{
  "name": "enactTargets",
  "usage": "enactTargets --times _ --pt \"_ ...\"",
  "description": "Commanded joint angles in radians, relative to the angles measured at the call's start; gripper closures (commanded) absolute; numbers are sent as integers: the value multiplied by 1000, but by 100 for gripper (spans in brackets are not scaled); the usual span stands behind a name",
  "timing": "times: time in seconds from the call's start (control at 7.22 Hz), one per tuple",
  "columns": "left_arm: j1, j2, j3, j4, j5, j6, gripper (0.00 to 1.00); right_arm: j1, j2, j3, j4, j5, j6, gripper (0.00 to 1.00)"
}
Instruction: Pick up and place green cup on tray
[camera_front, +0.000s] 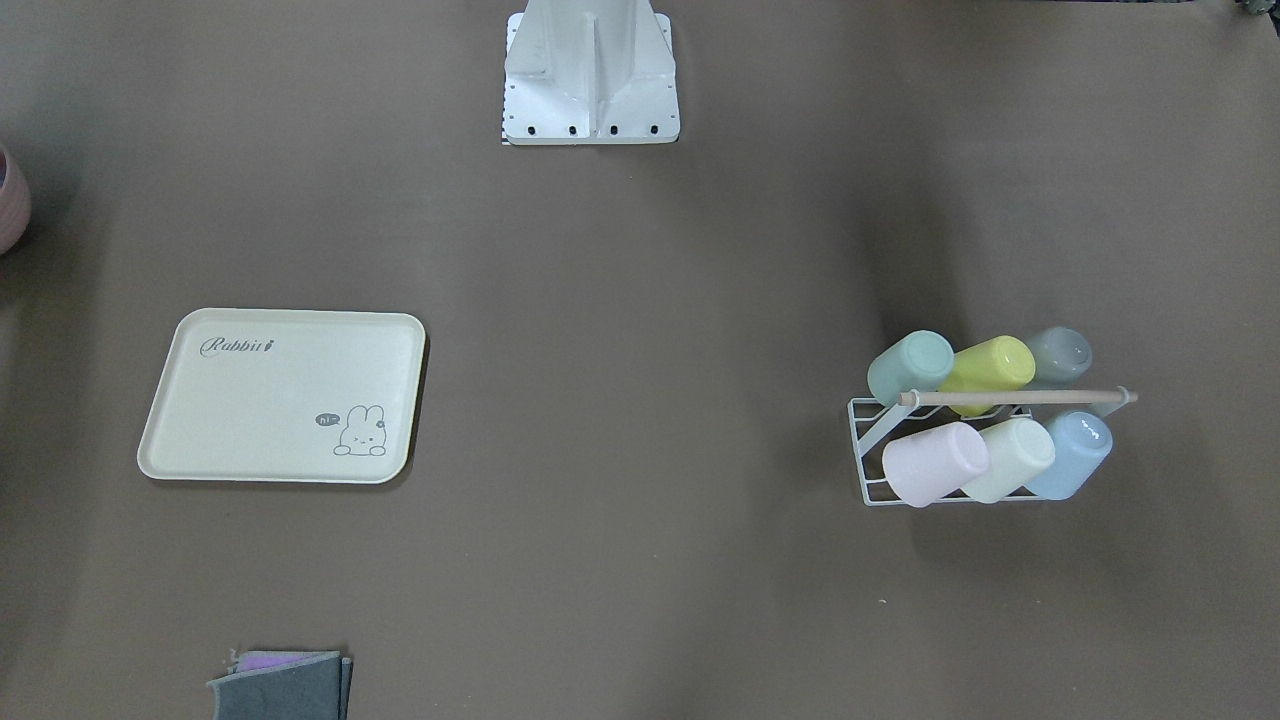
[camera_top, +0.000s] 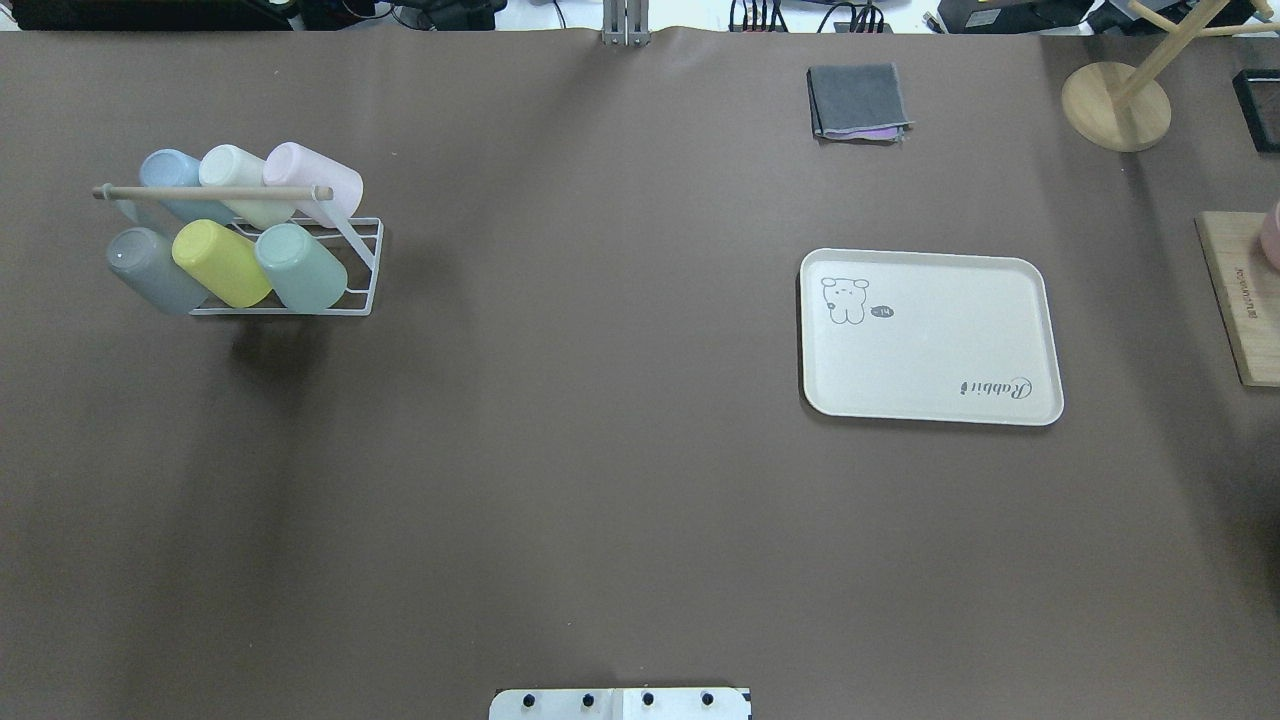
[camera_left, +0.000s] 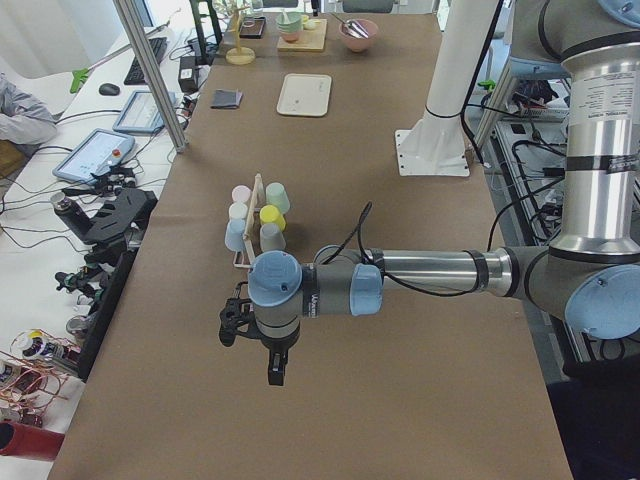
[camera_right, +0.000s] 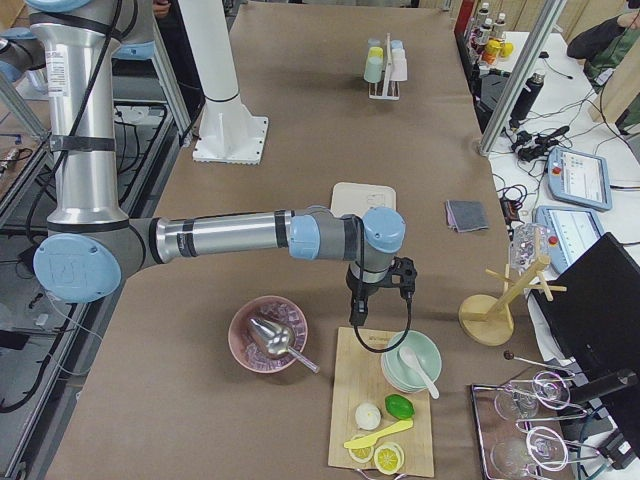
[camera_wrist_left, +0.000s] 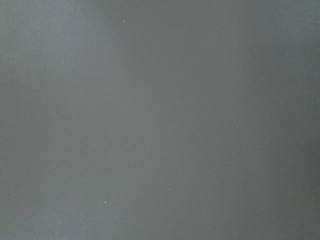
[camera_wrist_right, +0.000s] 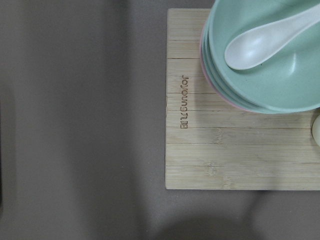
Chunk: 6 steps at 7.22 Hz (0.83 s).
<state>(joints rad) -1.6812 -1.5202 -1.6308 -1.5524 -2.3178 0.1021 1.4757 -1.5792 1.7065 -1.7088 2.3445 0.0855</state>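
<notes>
Folded grey cloth (camera_front: 280, 685), at the near edge of the front-facing view; beyond it the tray (camera_front: 200, 400), cream, bare, flat on the table; well apart at the other end, a wire rack (camera_front: 865, 470) with six cups tilted on its pegs. Item sought: the green cup (camera_front: 910, 365), end of the robot-side row, mouth down, closed base up and outward, just beside a yellow cup (camera_front: 990, 372). Overhead view: same layout, no arm in it. Left-end view: left gripper (camera_left: 272, 378) hangs over bare table short of the rack, nothing in it that I can see, finger spread not legible. Right-end view: right gripper (camera_right: 357, 318) hangs by a wooden board (camera_right: 352, 395) with mint bowls (camera_right: 410, 362); whether it is parted or closed I cannot tell. Left wrist view: plain table cover only. Right wrist view: board, bowls and a spoon, no fingers shown. Handling, by judgement: light, stiff plastic, matte, fair friction, not fragile; take it across the wall near the base, on faces free of the yellow neighbour, and draw it off along the peg's line.
</notes>
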Motion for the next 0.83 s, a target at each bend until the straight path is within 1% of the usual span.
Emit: enactTargets --times 0.0,0.42,0.69 --pt "-2 0 -1 0 0 1 1 2 -16 8 3 1 -13 0" --pt "-2 0 -1 0 -6 1 1 2 -21 10 15 10 -24 0" --pt "-2 23 -20 -2 -11 1 1 2 -21 7 15 10 -24 0"
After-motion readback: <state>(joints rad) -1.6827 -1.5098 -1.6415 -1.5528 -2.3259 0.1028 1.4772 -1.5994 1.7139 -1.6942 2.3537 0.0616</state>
